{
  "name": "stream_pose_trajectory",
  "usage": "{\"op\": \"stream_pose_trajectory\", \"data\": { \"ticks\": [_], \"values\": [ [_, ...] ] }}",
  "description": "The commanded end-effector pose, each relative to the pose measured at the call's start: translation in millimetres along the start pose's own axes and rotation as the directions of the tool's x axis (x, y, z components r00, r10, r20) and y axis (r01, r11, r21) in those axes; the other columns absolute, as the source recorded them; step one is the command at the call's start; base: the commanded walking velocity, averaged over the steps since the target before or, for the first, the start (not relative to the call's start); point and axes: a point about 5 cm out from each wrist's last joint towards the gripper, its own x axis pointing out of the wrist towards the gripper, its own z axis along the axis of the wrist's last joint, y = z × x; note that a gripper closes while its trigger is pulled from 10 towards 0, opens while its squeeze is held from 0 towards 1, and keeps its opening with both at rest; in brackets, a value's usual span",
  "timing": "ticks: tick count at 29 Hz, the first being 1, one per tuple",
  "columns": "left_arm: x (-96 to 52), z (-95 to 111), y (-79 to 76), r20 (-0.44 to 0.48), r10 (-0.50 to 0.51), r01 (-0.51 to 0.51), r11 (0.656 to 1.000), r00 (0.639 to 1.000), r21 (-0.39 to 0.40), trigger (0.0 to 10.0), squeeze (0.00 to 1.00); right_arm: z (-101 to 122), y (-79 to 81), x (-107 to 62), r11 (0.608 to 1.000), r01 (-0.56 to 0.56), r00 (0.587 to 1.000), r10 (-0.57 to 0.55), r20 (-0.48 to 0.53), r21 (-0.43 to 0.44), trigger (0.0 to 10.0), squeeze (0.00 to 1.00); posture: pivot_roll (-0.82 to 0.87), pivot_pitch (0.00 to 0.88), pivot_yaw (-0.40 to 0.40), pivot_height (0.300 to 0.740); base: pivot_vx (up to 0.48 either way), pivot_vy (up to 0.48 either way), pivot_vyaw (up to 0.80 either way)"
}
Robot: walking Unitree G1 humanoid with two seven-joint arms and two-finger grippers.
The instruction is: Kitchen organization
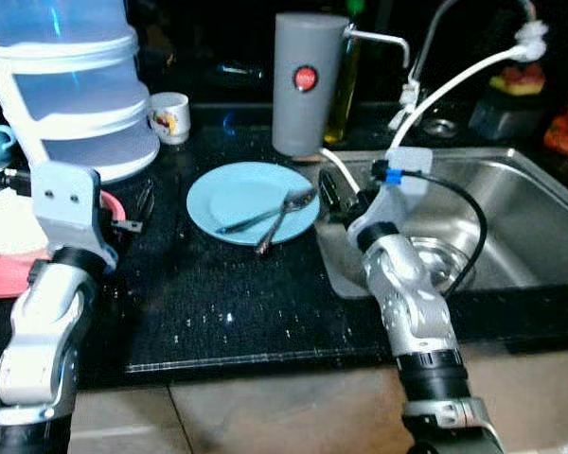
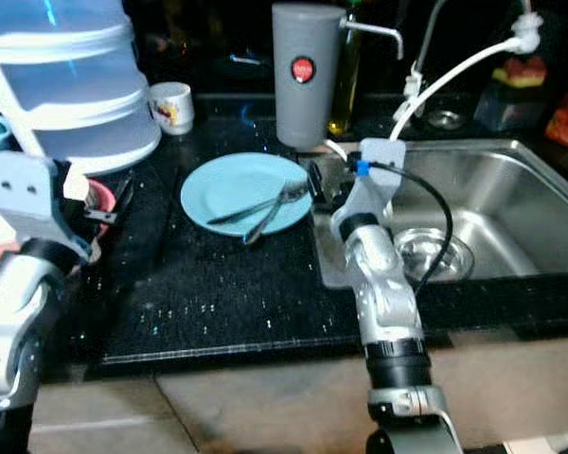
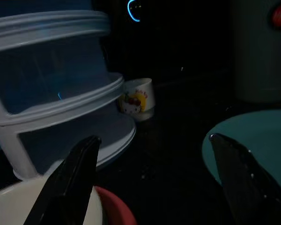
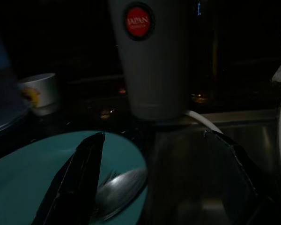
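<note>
A light blue plate (image 1: 232, 194) lies on the black counter with a fork and a spoon (image 1: 282, 210) across its right side. My right gripper (image 1: 328, 189) hovers at the plate's right edge, by the sink's left rim. It is open, and the spoon's bowl (image 4: 124, 185) lies just past one finger (image 4: 79, 178). My left gripper (image 1: 135, 213) is open too, low over the counter left of the plate, with nothing between its fingers (image 3: 70, 178). A grey water filter with a red sticker stands behind the plate.
Stacked translucent containers (image 1: 71, 85) stand at the back left, with a small white cartoon cup (image 1: 170, 116) beside them. A pink plate (image 1: 5, 274) and a white dish (image 1: 0, 222) sit at the far left. The steel sink (image 1: 530, 218) and faucet (image 1: 426, 47) are on the right.
</note>
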Motion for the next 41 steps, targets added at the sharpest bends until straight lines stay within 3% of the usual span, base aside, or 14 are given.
{"op": "stream_pose_trajectory", "data": {
  "ticks": [1,11,21,37,41],
  "values": [
    [0.7,-2.4,-3.1,-0.02,-0.024,0.024,1.0,0.999,0.005,10.0,0.0,-3.4,-4.9,-1.3,1.0,0.015,1.0,-0.014,-0.015,0.005,10.0,0.0,0.01,0.06,0.022,0.74,0.0,0.0,0.0],
    [3.1,0.0,-3.8,-0.014,-0.024,0.025,1.0,1.0,0.011,10.0,0.0,-3.3,-8.6,-1.6,1.0,0.023,1.0,-0.023,-0.018,-0.001,10.0,0.0,0.0,0.067,0.02,0.74,0.0,0.0,0.0],
    [4.8,-1.3,6.2,-0.036,0.044,-0.044,0.999,0.998,-0.003,10.0,0.0,-2.6,-7.4,0.5,1.0,0.012,1.0,-0.012,-0.019,-0.006,10.0,0.0,0.0,0.069,0.017,0.74,0.0,-0.234,0.0],
    [2.9,-1.2,15.4,-0.03,0.119,-0.12,0.993,0.992,-0.02,10.0,0.0,-0.3,-5.0,2.0,1.0,-0.005,1.0,0.005,-0.018,-0.006,10.0,0.0,0.0,0.069,0.009,0.74,0.0,0.0,0.0],
    [1.2,-11.2,28.0,-0.16,0.207,-0.201,0.978,0.965,0.053,10.0,0.0,-2.3,-2.0,3.2,1.0,-0.029,0.998,0.029,-0.048,-0.011,10.0,0.0,0.0,0.071,0.006,0.74,0.0,0.0,0.0]
  ]
}}
